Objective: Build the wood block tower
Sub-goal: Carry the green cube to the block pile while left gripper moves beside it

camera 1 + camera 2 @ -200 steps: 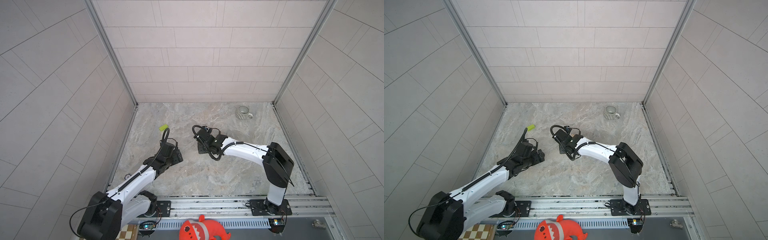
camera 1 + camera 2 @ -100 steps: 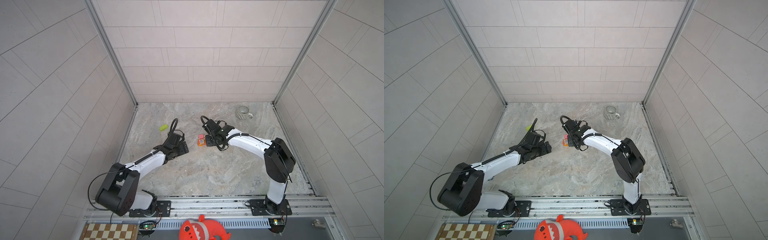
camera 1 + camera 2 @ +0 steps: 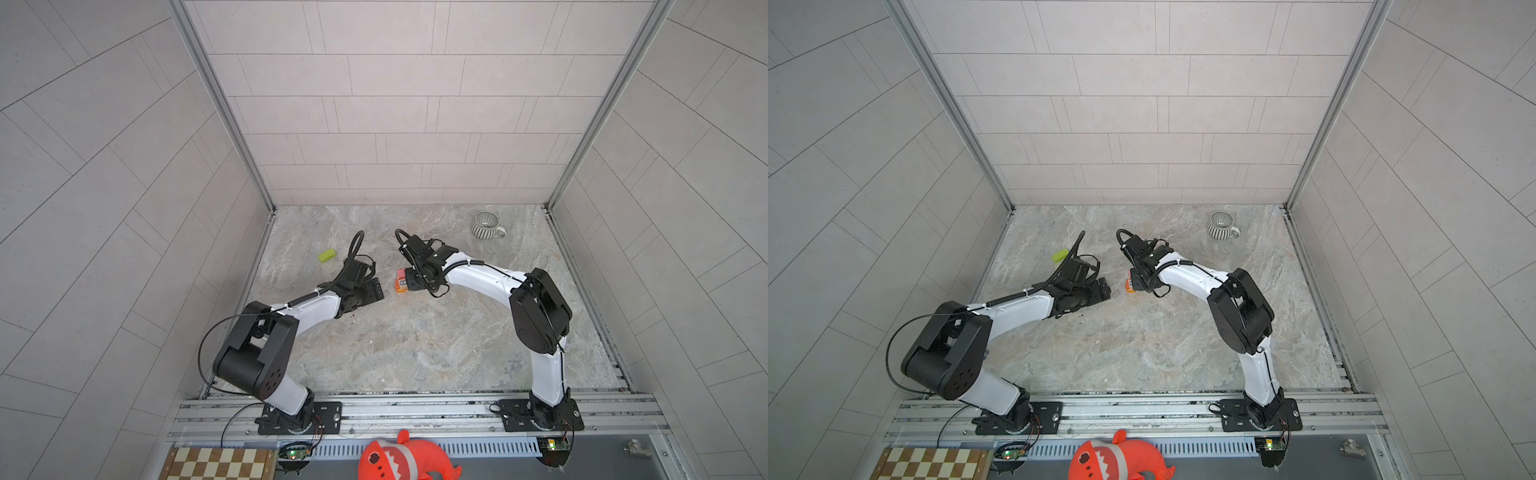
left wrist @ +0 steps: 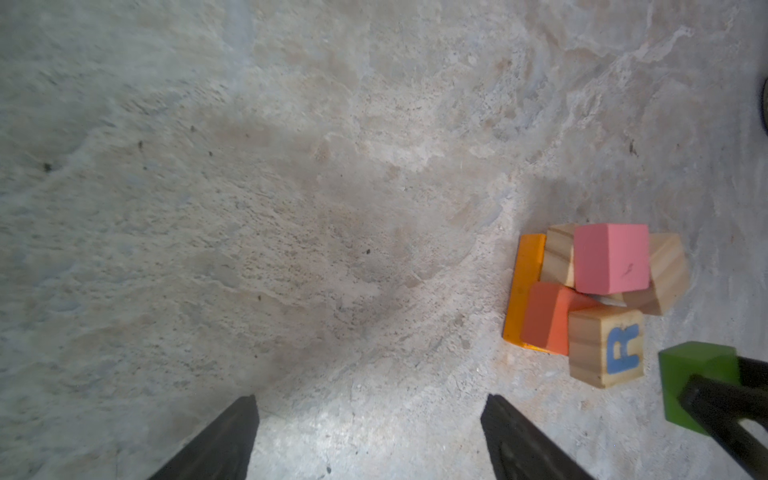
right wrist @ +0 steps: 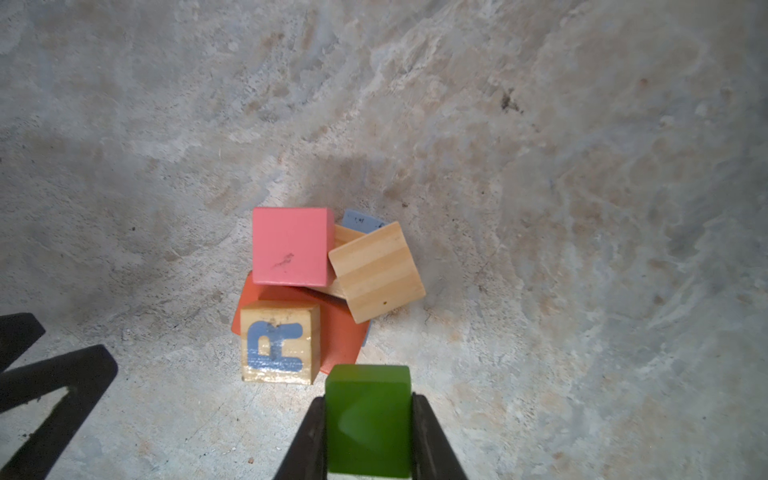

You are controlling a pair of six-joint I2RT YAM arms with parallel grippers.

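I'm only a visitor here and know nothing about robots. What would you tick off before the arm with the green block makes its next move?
1. Grip: ok. The right tool clamps the dark green wooden block on two sides.
2. Other arm: ok. The left tool is open, empty and beside the block pile, not over it.
3. Landing spot: ok, probably. The pink wooden cube on top shows a bare, flat face.
4. Steadiness: not ok. The plain tan wooden block sits askew against the pink cube; the pile is heaped, not squared.
5. Clearance: cannot tell whether the green block touches the tan wooden block lettered R.
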